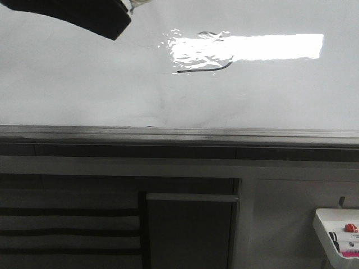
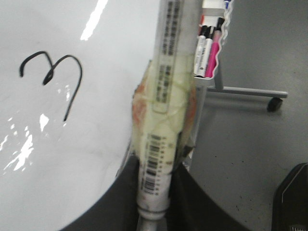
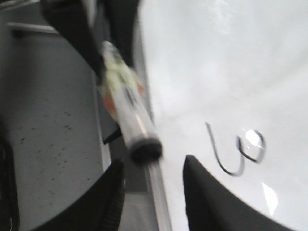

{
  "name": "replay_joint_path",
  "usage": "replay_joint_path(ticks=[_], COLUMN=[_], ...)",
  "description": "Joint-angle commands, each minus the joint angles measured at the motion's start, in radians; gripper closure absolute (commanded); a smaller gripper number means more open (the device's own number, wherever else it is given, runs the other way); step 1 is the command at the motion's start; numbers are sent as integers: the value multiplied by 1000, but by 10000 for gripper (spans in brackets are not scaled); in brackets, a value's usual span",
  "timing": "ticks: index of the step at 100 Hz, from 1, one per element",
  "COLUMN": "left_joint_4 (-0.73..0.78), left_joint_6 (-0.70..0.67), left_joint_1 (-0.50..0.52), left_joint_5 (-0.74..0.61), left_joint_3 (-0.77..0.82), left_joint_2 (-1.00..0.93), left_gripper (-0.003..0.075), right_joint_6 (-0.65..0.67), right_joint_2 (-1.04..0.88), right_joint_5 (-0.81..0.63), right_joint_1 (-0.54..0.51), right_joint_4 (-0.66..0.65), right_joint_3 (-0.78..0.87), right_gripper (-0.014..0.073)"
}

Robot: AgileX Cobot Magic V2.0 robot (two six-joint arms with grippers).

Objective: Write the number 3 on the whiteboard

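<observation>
The whiteboard fills the upper front view. The number 3 is a thin black stroke on it, partly lost in the bright glare. It shows whole in the left wrist view and in the right wrist view. My left gripper is shut on a taped marker, held off to the side of the 3; its arm shows at the top left of the front view. My right gripper is open and empty near the board's edge, with the marker in front of it.
A grey metal rail runs along the board's bottom edge. A small white tray of markers stands at the lower right, also in the left wrist view, on a wheeled stand over grey floor.
</observation>
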Motion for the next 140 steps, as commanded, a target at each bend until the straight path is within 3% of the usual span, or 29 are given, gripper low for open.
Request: replay_joint_path(ticks=[1, 22, 38, 45, 95, 140], left_joint_4=[-36, -59, -295, -370, -395, -395], left_joint_6=[-62, -204, -217, -217, -213, -213], left_joint_1=[49, 240, 340, 345, 345, 345], left_joint_5=[-63, -160, -364, -432, -602, -600], left_joint_3=[-26, 62, 156, 175, 145, 145], left_joint_2=[-18, -18, -16, 0, 98, 98], left_gripper=[739, 739, 739, 739, 729, 491], right_joint_6=[181, 316, 316, 316, 316, 316], right_joint_2=[-83, -198, -238, -240, -240, -240], right_joint_5=[-27, 22, 27, 27, -8, -28], right_joint_1=[-56, -209, -250, -250, -250, -250], right_joint_4=[-108, -127, -127, -127, -127, -127], right_joint_3=[-39, -31, 11, 29, 103, 103], right_gripper=[342, 342, 342, 342, 342, 342])
